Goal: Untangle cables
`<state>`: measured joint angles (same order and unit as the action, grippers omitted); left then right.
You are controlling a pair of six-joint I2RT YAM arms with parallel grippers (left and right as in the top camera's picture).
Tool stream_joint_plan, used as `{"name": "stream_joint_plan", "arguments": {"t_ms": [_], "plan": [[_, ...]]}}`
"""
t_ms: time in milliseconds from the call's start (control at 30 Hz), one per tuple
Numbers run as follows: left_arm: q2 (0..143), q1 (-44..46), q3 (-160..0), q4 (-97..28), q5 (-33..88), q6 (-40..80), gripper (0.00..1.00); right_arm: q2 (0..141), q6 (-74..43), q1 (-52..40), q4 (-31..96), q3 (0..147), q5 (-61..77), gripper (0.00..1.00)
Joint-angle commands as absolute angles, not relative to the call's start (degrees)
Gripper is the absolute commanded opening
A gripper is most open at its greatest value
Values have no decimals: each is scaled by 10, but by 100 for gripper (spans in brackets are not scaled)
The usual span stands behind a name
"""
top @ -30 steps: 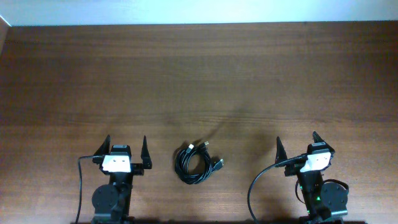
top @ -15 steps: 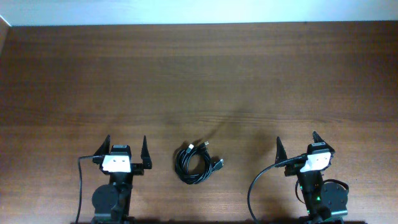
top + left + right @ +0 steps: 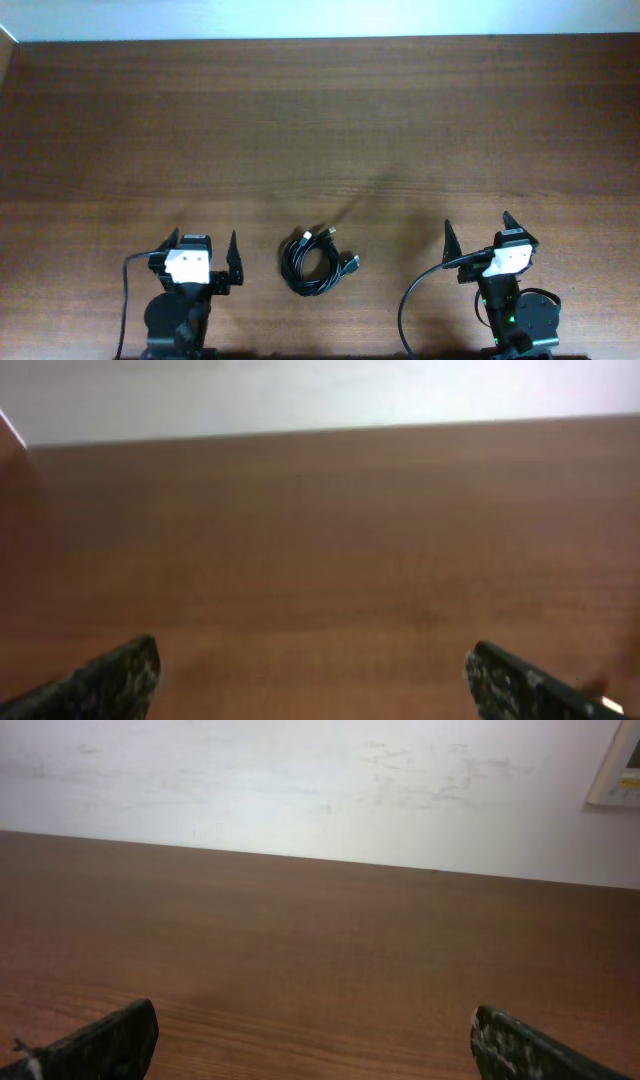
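The cables lie as a small coiled black bundle with silver-tipped plugs on the wooden table, near the front edge between the two arms. My left gripper is open and empty, to the left of the bundle. My right gripper is open and empty, to the right of it. The left wrist view shows spread fingertips over bare wood, blurred. The right wrist view shows spread fingertips over bare wood. The cables are out of the right wrist view; just a plug shows at the lower right edge of the left one.
The wooden table stretches back to a white wall. Thicker black arm cords loop beside the left base and the right base.
The left arm has shifted slightly, its gripper a little nearer the front and turned. The cables and the right arm have not moved.
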<state>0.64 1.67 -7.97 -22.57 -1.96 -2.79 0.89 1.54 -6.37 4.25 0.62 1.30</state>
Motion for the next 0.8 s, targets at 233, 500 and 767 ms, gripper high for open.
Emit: {"name": "stream_joint_plan", "arguments": {"t_ms": [233, 500, 767], "plan": [[245, 13, -296, -295, 61, -44, 99, 2, 15, -67, 46, 3, 8, 99], [556, 28, -599, -591, 168, -44, 99, 2, 15, -67, 46, 3, 8, 99], [667, 166, -599, -638, 153, -11, 99, 2, 15, -67, 46, 3, 8, 99]]}}
